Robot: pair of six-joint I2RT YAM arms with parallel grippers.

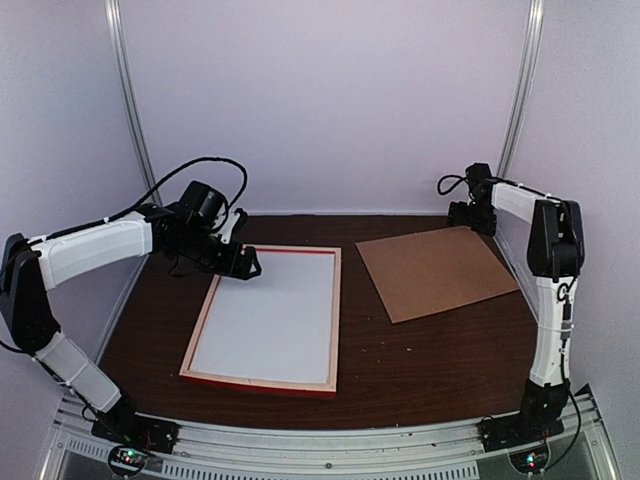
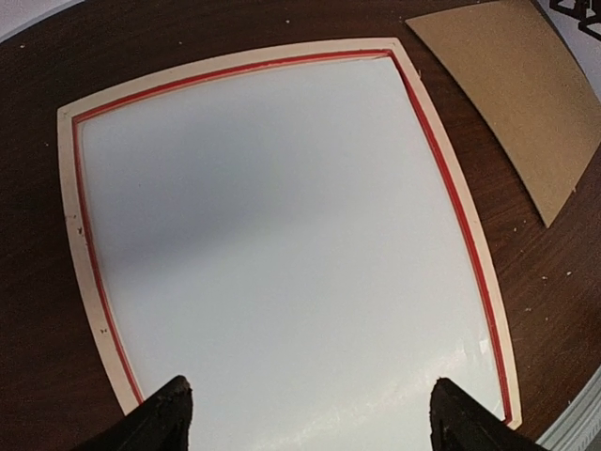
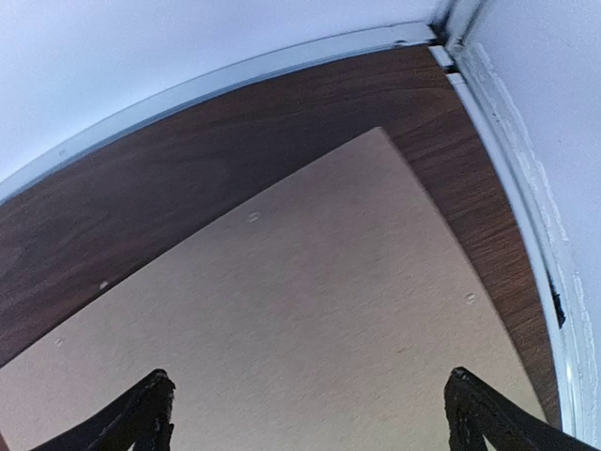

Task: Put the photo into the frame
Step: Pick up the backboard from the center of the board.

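Two arms are out over the tabletop, each with a spread end effector holding nothing. My left arm leans outward from its base, then its forearm runs right and dips at the wrist, so the left end effector sits at the far-left corner of the frame. Its fingertips stand wide apart above the contents. The frame lies flat left of centre, pale wood back up, red showing along its inner lip. A glossy white sheet fills its recess; I cannot tell whether that is the photo face down. My right arm rises upright, bends at the elbow and reaches back, leaving the right end effector over the far edge of the brown board, which lies flat just right of the frame.
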